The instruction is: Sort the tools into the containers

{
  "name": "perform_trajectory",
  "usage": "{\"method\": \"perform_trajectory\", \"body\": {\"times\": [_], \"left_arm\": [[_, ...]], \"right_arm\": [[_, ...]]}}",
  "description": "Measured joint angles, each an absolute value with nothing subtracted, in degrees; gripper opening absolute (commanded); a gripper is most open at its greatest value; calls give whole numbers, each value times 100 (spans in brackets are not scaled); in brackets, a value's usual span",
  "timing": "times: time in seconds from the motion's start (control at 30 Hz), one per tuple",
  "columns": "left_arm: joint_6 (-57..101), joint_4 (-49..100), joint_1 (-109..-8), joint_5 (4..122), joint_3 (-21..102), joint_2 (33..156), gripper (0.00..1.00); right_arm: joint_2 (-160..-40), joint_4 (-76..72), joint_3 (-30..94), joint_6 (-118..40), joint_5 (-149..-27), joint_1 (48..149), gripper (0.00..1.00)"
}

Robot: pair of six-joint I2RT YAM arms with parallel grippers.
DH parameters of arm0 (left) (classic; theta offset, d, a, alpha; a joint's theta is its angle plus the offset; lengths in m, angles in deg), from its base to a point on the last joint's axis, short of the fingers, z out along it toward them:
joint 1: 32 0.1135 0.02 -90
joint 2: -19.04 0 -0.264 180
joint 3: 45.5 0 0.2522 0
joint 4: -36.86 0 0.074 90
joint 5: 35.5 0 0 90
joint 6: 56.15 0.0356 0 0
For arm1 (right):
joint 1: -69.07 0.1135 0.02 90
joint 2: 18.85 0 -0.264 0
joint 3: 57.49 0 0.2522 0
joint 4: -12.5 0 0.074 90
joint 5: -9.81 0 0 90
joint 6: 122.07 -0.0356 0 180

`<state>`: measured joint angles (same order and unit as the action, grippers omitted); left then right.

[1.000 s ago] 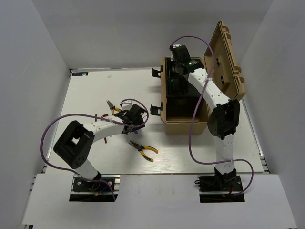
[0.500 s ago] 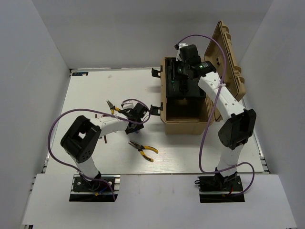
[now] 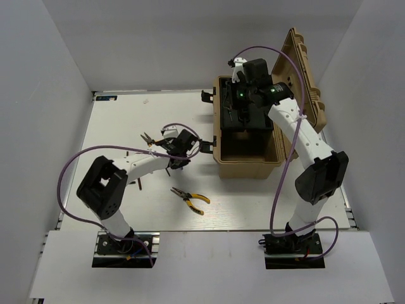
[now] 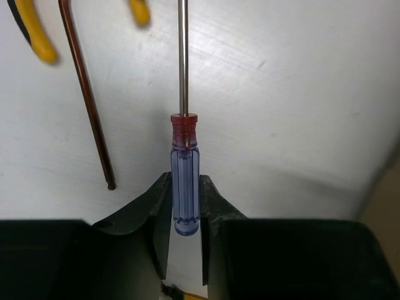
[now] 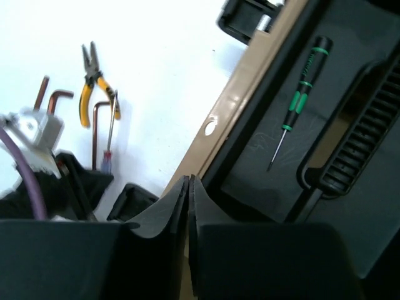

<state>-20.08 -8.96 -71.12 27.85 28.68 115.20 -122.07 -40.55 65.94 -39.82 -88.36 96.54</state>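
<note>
Left hand apparently clamping blue-handled screwdriver, right hand closed empty above tan case

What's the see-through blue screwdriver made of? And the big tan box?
On the screwdriver, the handle looks like clear plastic, blue with a red collar: light shows through. The shaft looks like bare metal, grey and shiny. The tan box is probably hard moulded plastic, smooth with lid ridges.
</note>
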Motion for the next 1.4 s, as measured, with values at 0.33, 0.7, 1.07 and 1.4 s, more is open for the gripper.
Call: {"method": "perform_trajectory", "body": {"times": [0.33,0.7,1.07,1.4], "left_arm": [[-1094,-804,-7160,2632,3810,10510,0],[200,339,-7147,3770,5408,11146,0],[219,811,-7151,5060,6960,13189,0],[7,649,-7151,5232,7718,13974,61]], "right_arm": [[-11770,-4106,6542,-3551,-9061,9726,22],[-11182,-3920,6341,-3254,-6809,9805,0],[-10268,-3513,5569,-3057,-6372,9796,0],[-10181,-3400,4953,-3059,-6602,9796,16]]}}
